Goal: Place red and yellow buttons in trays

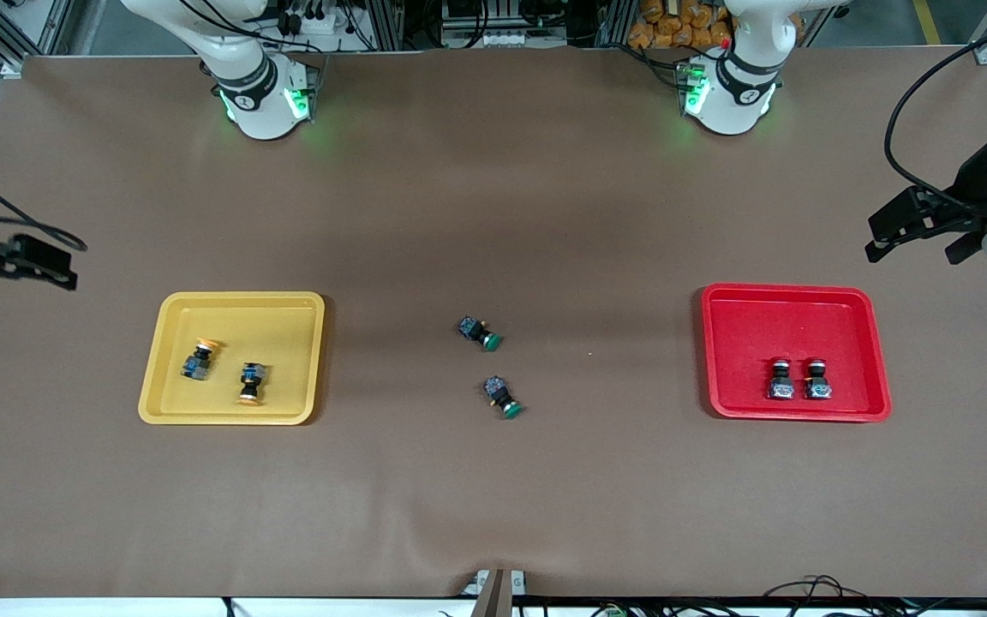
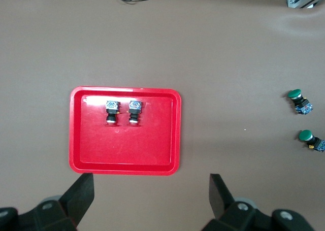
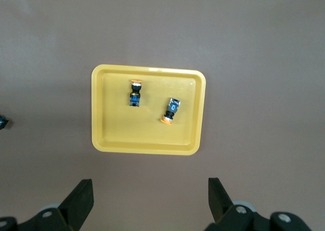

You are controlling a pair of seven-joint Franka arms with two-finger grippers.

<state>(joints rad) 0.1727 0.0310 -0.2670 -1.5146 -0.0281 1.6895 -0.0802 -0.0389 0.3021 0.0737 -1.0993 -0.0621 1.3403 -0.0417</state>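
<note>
Two yellow-capped buttons (image 1: 200,358) (image 1: 252,382) lie in the yellow tray (image 1: 288,334) toward the right arm's end of the table. Two more buttons (image 1: 780,380) (image 1: 818,379) sit side by side in the red tray (image 1: 750,330) toward the left arm's end. My left gripper (image 2: 151,183) hangs open and empty over bare table beside the red tray (image 2: 152,155). My right gripper (image 3: 151,185) hangs open and empty over bare table beside the yellow tray (image 3: 117,134). In the front view the left gripper (image 1: 909,247) and right gripper (image 1: 31,261) show at the table's two ends.
Two green-capped switches (image 1: 480,332) (image 1: 502,397) lie on the brown table between the trays. The arms' bases (image 1: 262,94) (image 1: 729,90) stand at the table's edge farthest from the front camera.
</note>
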